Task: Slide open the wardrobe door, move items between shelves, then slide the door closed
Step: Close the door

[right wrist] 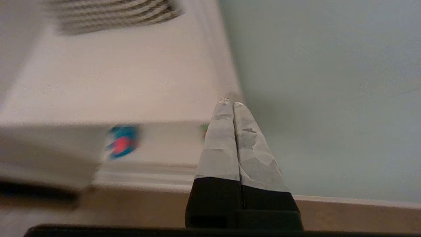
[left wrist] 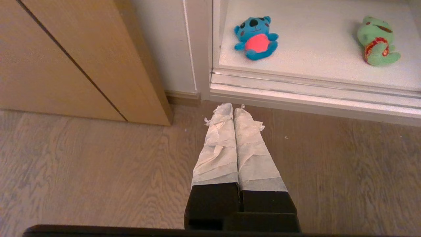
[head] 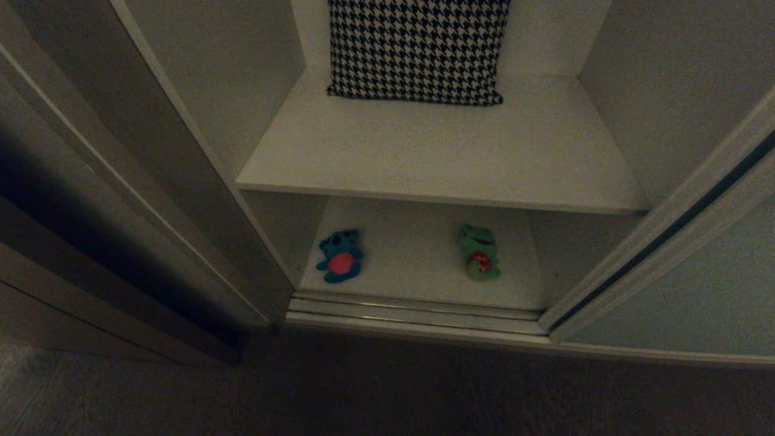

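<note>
The sliding wardrobe door stands pushed aside at the right, leaving the compartment open. On the bottom shelf lie a teal-blue bear and a green frog. The upper shelf holds only a cushion. My left gripper is shut and empty, low over the floor before the door track. My right gripper is shut and empty, in front of the door's left edge. Neither arm shows in the head view.
A houndstooth cushion leans at the back of the upper shelf. Metal door tracks run along the wardrobe's foot. Brown wooden panelling stands at the left, and wooden floor lies in front.
</note>
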Available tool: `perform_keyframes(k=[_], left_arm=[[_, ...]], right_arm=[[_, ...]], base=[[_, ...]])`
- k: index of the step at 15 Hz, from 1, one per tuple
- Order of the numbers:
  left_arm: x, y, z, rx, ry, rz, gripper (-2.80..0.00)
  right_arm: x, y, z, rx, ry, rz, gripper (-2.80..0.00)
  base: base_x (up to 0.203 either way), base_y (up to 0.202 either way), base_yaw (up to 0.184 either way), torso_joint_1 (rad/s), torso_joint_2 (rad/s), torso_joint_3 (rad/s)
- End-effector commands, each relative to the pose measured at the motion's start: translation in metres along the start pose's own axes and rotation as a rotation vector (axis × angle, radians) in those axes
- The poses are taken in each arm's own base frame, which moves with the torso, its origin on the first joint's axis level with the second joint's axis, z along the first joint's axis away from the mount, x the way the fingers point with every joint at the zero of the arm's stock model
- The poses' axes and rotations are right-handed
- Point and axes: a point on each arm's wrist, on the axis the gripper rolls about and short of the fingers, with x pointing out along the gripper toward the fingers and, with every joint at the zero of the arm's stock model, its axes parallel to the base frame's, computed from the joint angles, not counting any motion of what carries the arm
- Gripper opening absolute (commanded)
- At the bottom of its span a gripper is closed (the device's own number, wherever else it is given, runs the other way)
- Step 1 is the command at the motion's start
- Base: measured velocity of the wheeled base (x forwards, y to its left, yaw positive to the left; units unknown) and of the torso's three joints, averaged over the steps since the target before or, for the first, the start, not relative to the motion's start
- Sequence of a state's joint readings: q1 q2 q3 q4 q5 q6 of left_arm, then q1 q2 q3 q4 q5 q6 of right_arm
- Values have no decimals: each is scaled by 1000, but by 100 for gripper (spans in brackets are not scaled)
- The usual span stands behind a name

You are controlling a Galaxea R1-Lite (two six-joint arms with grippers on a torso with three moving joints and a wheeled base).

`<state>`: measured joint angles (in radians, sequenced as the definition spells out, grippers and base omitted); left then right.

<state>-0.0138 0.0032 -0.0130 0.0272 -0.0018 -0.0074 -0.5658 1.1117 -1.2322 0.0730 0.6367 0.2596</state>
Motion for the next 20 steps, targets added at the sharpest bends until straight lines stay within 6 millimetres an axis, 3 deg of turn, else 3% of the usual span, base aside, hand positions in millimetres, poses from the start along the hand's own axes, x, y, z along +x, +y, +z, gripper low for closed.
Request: perform_keyframes(k=[1, 7, 10, 14, 16, 20], left_arm=[[0, 0, 0, 0, 1, 0, -280], [0, 0, 0, 0, 0, 0, -280], [0, 0, 0, 0, 1, 0, -280], [0, 0, 0, 0, 0, 0, -280], [0, 0, 0, 0, 0, 0, -280], [0, 0, 0, 0, 1, 0, -280]], right_arm=[[-3, 17, -7, 2, 21, 106, -280], [-4, 54, -14, -12, 65, 399, -280], [-9, 70, -20, -130, 52, 509, -280], [-42, 71, -22, -282, -43, 495, -280], [-35, 70, -20, -287, -54, 427, -280], [-2, 72, -16, -339, -79, 339, -280]], base=[[0, 0, 0, 0, 0, 0], [0, 0, 0, 0, 0, 0], [0, 0, 0, 0, 0, 0], [0, 0, 0, 0, 0, 0], [0, 0, 0, 0, 0, 0], [0, 0, 0, 0, 0, 0]])
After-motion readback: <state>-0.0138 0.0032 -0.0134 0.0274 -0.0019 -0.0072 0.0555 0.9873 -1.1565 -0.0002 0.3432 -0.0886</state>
